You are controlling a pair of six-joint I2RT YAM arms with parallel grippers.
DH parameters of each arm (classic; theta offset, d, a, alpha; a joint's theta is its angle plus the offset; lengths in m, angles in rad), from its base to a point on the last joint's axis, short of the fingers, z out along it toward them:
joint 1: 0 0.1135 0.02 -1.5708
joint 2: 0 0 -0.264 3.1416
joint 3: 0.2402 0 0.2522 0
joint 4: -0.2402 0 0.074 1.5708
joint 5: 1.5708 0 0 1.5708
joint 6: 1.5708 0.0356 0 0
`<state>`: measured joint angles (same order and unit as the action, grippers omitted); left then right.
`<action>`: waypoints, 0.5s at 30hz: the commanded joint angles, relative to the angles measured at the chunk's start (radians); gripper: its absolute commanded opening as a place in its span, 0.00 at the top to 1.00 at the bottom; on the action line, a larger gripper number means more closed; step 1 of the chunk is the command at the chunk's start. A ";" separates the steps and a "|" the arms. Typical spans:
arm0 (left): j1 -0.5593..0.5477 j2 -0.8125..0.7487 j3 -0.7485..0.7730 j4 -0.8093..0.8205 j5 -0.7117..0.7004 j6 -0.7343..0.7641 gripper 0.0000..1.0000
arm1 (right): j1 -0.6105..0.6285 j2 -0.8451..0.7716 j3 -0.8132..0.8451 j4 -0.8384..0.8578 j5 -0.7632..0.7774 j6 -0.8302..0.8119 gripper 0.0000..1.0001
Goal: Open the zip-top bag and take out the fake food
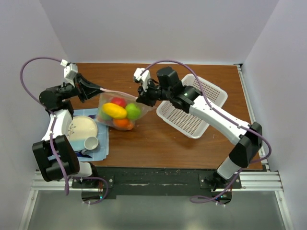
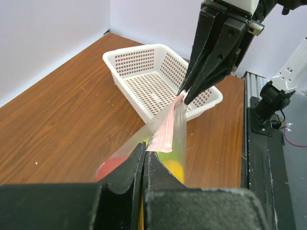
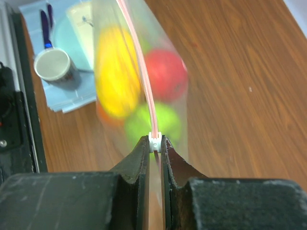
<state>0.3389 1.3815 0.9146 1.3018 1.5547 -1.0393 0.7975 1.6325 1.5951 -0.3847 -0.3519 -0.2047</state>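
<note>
The clear zip-top bag [image 1: 125, 116] hangs stretched between both grippers above the wooden table. Inside it lies the fake food: a yellow piece [image 1: 114, 110], a red apple [image 1: 118, 101], a green apple [image 1: 133, 111] and an orange [image 1: 122, 123]. My left gripper [image 1: 101, 89] is shut on the left end of the pink zip strip [image 2: 168, 132]. My right gripper [image 3: 154, 142] is shut on the white slider [image 3: 154, 140] at the strip's right end. In the left wrist view the right gripper [image 2: 183, 97] pinches the far end of the strip. The strip looks unzipped between the grippers.
A white mesh basket [image 1: 207, 94] stands at the right, under the right arm. At the front left, on a blue cloth [image 1: 101, 146], sit a beige plate [image 1: 76, 129] and a white cup [image 1: 91, 143].
</note>
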 commanded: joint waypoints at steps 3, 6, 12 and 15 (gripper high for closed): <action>0.037 0.007 0.061 0.596 -0.011 -0.002 1.00 | -0.089 -0.160 -0.173 0.039 0.102 0.016 0.91; 0.038 0.007 0.056 0.596 -0.018 0.001 1.00 | -0.096 -0.195 -0.239 0.064 0.132 0.021 0.90; 0.038 -0.012 0.017 0.594 -0.013 -0.007 1.00 | -0.096 -0.212 -0.317 0.086 0.188 0.060 0.72; 0.034 -0.044 -0.039 0.594 -0.007 -0.007 1.00 | -0.098 -0.227 -0.351 0.101 0.198 0.094 0.69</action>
<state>0.3607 1.3891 0.9165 1.3025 1.5440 -1.0386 0.7078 1.4403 1.2793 -0.3172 -0.2165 -0.1612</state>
